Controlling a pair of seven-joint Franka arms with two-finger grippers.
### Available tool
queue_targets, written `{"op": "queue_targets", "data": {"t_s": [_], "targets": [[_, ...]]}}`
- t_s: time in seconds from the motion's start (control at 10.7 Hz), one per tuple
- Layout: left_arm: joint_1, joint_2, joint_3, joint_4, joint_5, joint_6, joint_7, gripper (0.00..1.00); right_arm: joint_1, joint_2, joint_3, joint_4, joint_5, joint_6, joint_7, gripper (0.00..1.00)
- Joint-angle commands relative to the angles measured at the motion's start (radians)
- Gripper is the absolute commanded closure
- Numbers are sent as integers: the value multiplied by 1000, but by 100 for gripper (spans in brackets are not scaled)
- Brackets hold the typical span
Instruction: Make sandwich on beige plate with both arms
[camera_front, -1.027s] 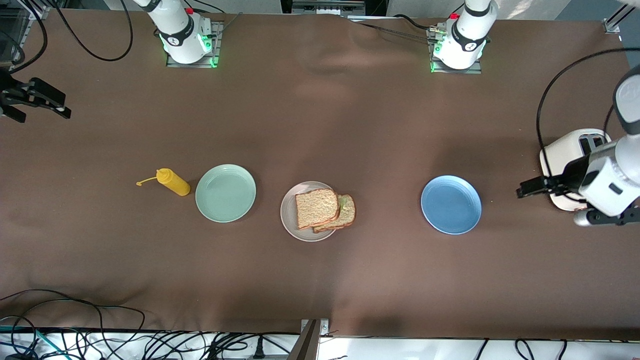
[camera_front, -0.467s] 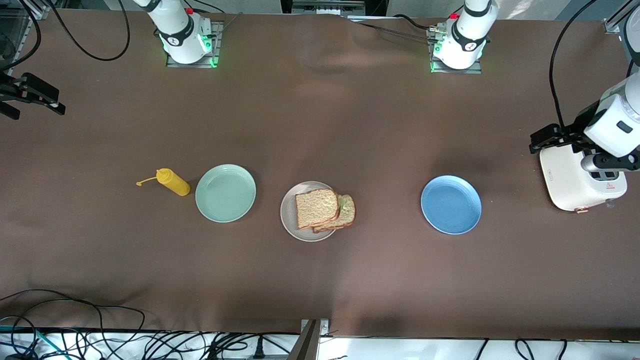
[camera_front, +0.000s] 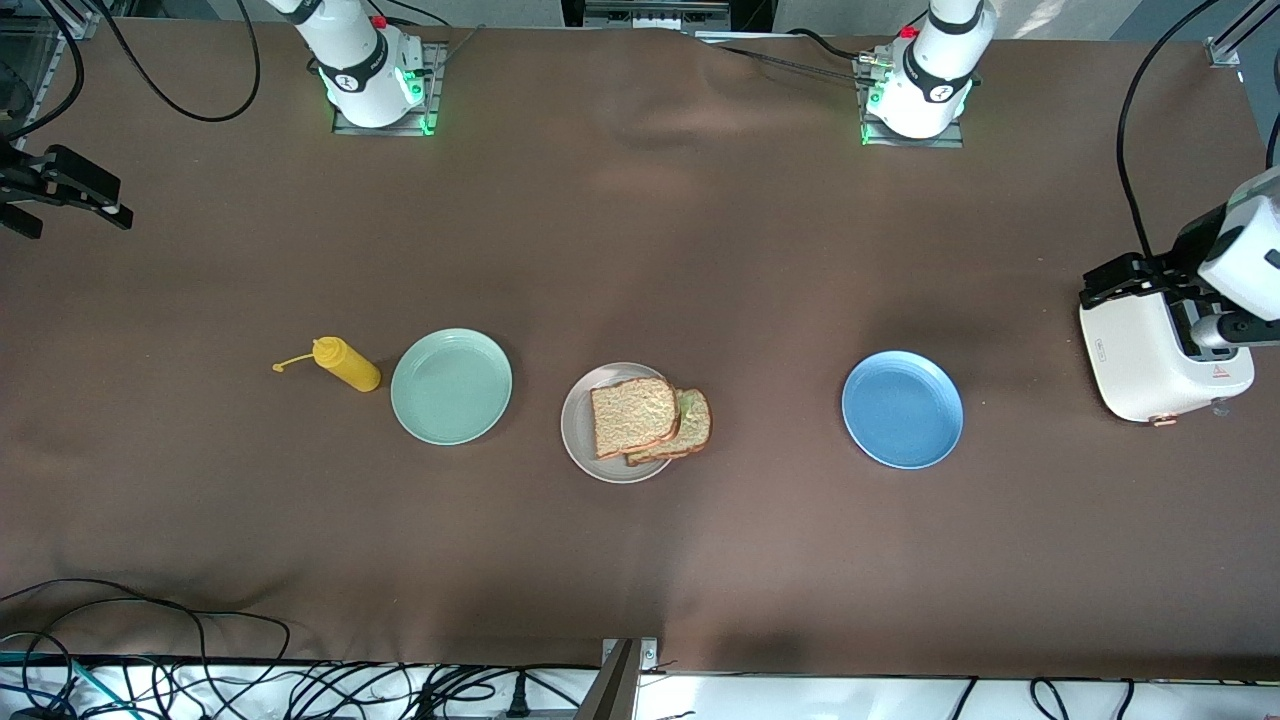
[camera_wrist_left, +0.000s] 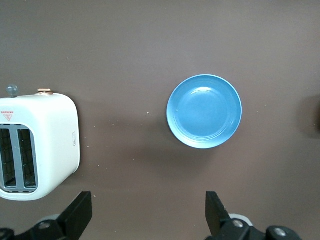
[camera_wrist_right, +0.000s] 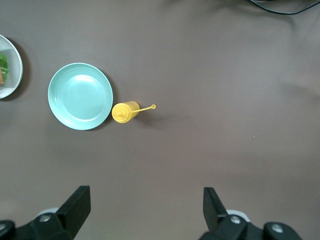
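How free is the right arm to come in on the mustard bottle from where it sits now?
Probably free. The right claw hangs open, holding nothing, at its own end of the table, with bare tabletop between it and the mustard bottle. The mint-green plate sits beside the bottle, toward the sandwich.

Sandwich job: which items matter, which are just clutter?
Job: sandwich; beige plate; left gripper, open, over the toaster; right gripper, open, at the table's end.
Clutter: toaster; blue plate; mint-green plate; yellow bottle.
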Motion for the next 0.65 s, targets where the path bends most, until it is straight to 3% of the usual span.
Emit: {"op": "queue_targets", "data": {"t_s": [0.0, 0.56], "targets": [[3, -11, -5, 19, 31, -29, -34, 0, -5, -4, 5, 11, 17, -28, -13, 0], [3, -11, -10, 32, 82, -33, -12, 0, -5, -4, 3, 11, 15, -35, -14, 0]]}}
